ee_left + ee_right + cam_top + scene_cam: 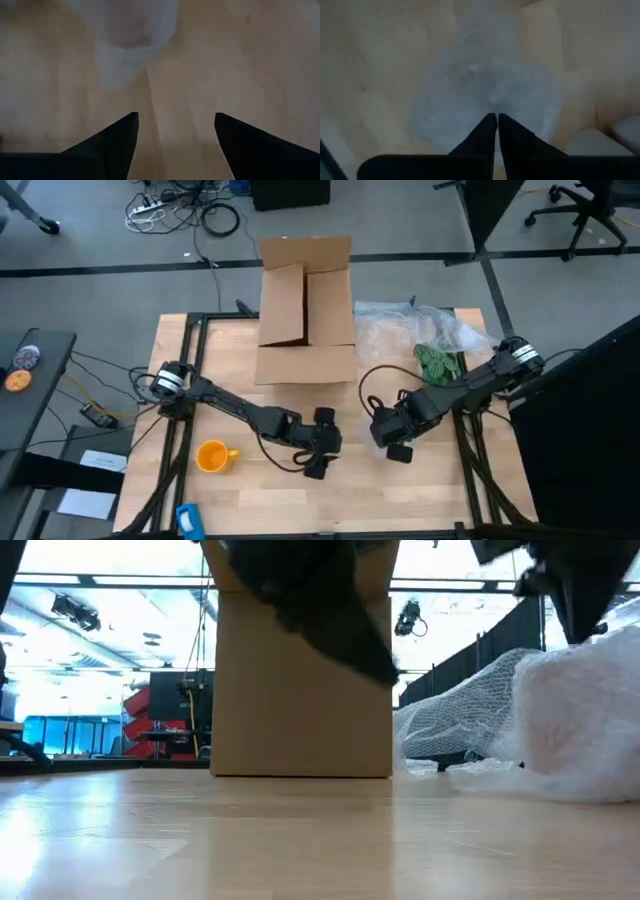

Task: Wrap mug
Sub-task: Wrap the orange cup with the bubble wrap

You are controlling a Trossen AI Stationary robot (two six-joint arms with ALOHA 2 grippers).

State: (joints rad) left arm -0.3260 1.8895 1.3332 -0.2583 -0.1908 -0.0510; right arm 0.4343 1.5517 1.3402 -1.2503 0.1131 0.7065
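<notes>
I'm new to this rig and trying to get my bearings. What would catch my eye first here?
The tall open cardboard box at the table's far middle stands out first, with crinkly clear plastic wrap piled to its right. Next is the small yellow-orange mug alone near the front left. The left hand, fingers apart, hangs empty over bare wood at the centre, and the right hand, fingers together, is at a small clear plastic bag.

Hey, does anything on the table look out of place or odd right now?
Nothing is spilled or broken. The mug stands upright alone near the left arm, apart from the bubble wrap heaped beside the box.
</notes>
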